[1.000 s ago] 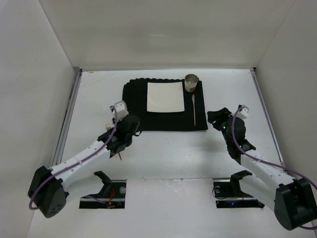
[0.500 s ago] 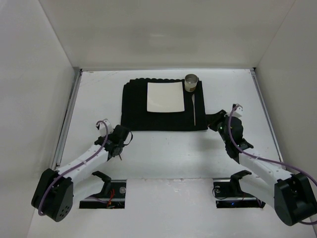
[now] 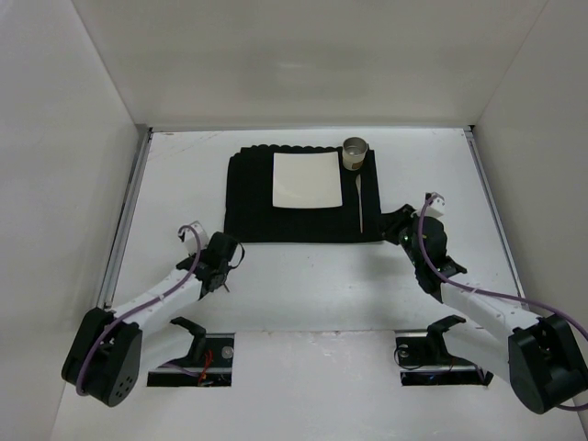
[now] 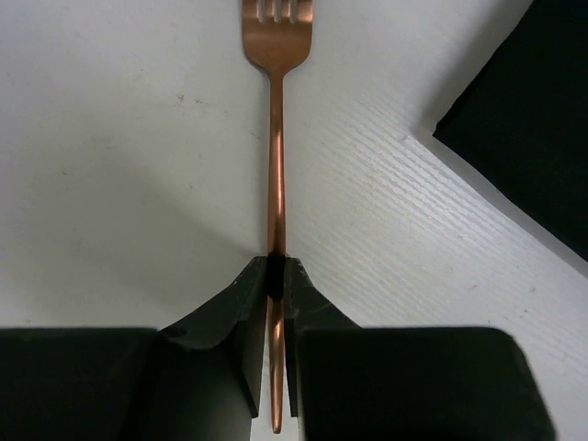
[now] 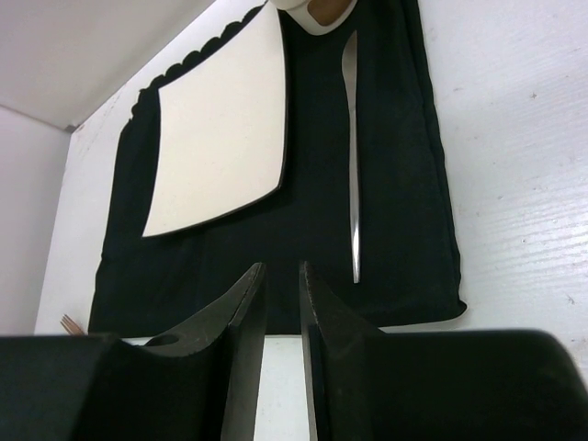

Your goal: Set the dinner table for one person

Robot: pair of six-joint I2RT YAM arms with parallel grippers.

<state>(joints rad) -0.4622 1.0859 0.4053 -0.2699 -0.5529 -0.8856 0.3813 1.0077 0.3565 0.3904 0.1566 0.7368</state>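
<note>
The dinner table is a white tabletop with walls on three sides. A black placemat lies at its back middle with a white square plate, a metal cup and a silver knife on it. My left gripper is near the mat's front left corner. In the left wrist view it is shut on the handle of a copper fork, tines pointing away, low over the table. My right gripper is at the mat's front right corner, empty, its jaws a narrow gap apart.
In the right wrist view the plate, the knife and the placemat lie ahead, the cup's base at the top edge. The mat's corner shows right of the fork. Bare white table lies left of and in front of the mat.
My left arm has drawn back and down to the near left, to the fork, away from the mat's edge. My right gripper has shifted slightly left toward the mat's corner.
</note>
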